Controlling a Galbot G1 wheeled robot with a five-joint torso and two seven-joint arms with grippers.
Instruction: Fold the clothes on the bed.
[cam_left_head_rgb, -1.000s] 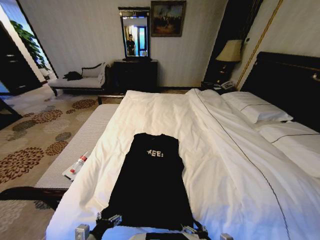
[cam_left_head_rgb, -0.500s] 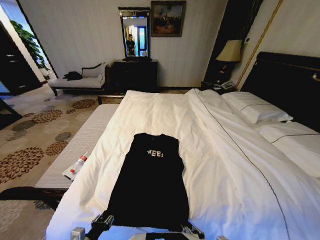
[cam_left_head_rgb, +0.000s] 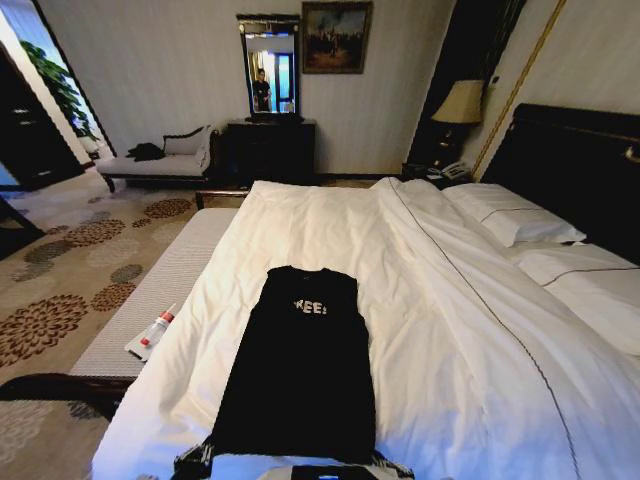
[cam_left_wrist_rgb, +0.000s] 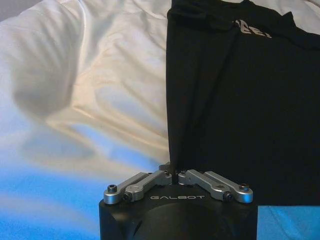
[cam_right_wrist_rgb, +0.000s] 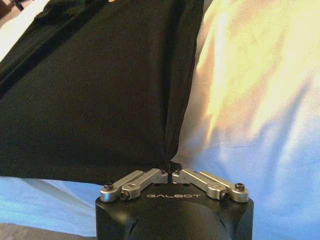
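Note:
The clothes, a black T-shirt (cam_left_head_rgb: 300, 370) with white lettering, lie flat in a narrow strip on the bed's white duvet (cam_left_head_rgb: 450, 330), sleeves tucked in. Its near hem reaches the bottom edge of the head view. In the left wrist view my left gripper (cam_left_wrist_rgb: 173, 173) is shut on the hem's left corner (cam_left_wrist_rgb: 170, 150). In the right wrist view my right gripper (cam_right_wrist_rgb: 170, 173) is shut on the hem's right corner (cam_right_wrist_rgb: 172, 150). The cloth runs taut away from both pinches.
A grey bench (cam_left_head_rgb: 150, 300) runs along the bed's left side with a white and red tube (cam_left_head_rgb: 152, 333) on it. White pillows (cam_left_head_rgb: 510, 215) and a dark headboard (cam_left_head_rgb: 580, 170) lie to the right. Patterned carpet (cam_left_head_rgb: 60, 290) spreads to the left.
Both grippers have drawn back toward me and slid almost out of the bottom of the head view. The shirt's near hem has followed them a little.

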